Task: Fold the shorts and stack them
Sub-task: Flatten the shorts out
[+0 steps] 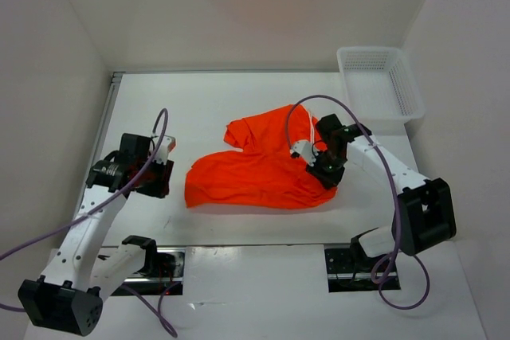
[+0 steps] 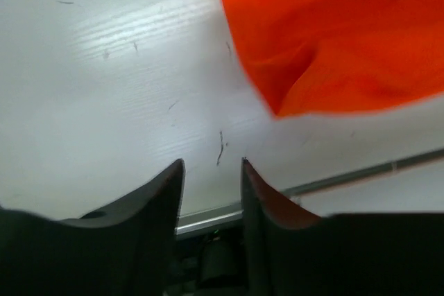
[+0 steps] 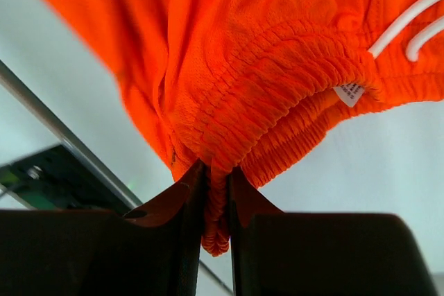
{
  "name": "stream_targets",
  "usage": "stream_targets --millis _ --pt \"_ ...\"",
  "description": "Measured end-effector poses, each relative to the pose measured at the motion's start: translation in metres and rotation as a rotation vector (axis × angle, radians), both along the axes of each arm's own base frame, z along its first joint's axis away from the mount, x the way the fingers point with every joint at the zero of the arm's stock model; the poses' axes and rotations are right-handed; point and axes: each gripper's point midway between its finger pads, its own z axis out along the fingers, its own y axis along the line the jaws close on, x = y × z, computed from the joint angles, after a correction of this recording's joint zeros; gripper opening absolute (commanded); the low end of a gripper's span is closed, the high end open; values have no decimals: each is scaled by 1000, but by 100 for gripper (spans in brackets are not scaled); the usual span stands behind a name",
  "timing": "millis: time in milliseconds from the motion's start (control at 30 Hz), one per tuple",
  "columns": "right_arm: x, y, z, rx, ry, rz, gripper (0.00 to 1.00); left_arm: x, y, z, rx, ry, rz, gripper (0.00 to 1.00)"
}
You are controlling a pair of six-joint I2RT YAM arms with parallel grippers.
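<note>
Leftmost, near 9 o'clock on the white table (image 1: 199, 101), the left tool (image 1: 158, 169) hangs well above the surface, tips aimed toward 3 o'clock. In its wrist view the two dark fingers (image 2: 149, 199) stand apart with only bare, scuffed table showing between them. The tool is released and grasps nothing. The nearest orange edge sits to the right of those tips, close but not touching.

Moving toward the middle, the shorts (image 1: 255, 169) lie crumpled at the table's centre, shifted a little toward 3 o'clock. A flatter lobe spreads out toward 9 o'clock. A bunched, raised part climbs toward 1 o'clock, where the thin white drawstring (image 1: 307, 129) shows against the orange.

Next, at the 3 o'clock edge of the cloth, the right tool (image 1: 325, 169) is clenched on the shorts. Its wrist view shows the gathered elastic waistband (image 3: 277, 95) pinched tight between the fingers, a short tuft of it poking down past the grip. A small white label (image 3: 349, 92) sits on the waistband's underside at about 2 o'clock from the grip. A purple cable (image 1: 319, 101) arcs above this arm.

Farthest right, the white mesh basket (image 1: 381, 81) rests in the table's 1 o'clock corner, apart from the shorts.
</note>
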Motion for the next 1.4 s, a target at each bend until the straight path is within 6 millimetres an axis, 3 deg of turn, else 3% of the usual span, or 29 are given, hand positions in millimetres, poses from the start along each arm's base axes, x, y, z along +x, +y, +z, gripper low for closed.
stream_targets --millis 100,133,167,233,300,433,567,733,867,1067,1167,1300,1333,1400 --pt "-12 -17 -3 -80 25 19 57 -19 -5 -7 -17 83 -27 76" --pt "-15 -21 -3 -100 30 26 83 -24 -8 -9 -26 110 -38 80" --pt "-16 -26 -2 -123 28 37 87 -30 -11 -10 -39 139 -49 90" --pt "-15 -33 2 -164 5 59 91 -31 -16 -7 -61 153 -67 92" --pt "-12 -38 6 -187 -24 73 91 -20 -19 -2 -68 115 -68 92" --pt "2 -39 22 -193 -108 74 91 26 -24 -8 -59 66 -60 86" --pt "26 -27 51 -119 -271 4 61 84 -41 -37 -71 95 -83 86" --pt "61 -2 73 35 -425 -182 54 108 -57 -72 -65 121 -116 87" --pt "91 11 55 90 -440 -333 49 118 -62 -81 -58 106 -125 87" --pt "108 20 21 105 -378 -440 48 121 -78 -102 -44 130 -171 82" --pt "116 24 10 109 -364 -457 44 115 -81 -125 -20 182 -183 64" --pt "123 27 -1 110 -356 -474 41 128 -82 -127 -4 167 -177 38" --pt "124 27 -5 108 -350 -480 39 130 -82 -127 -5 167 -175 24" --pt "125 28 -10 105 -340 -492 37 137 -84 -127 -6 164 -174 14"
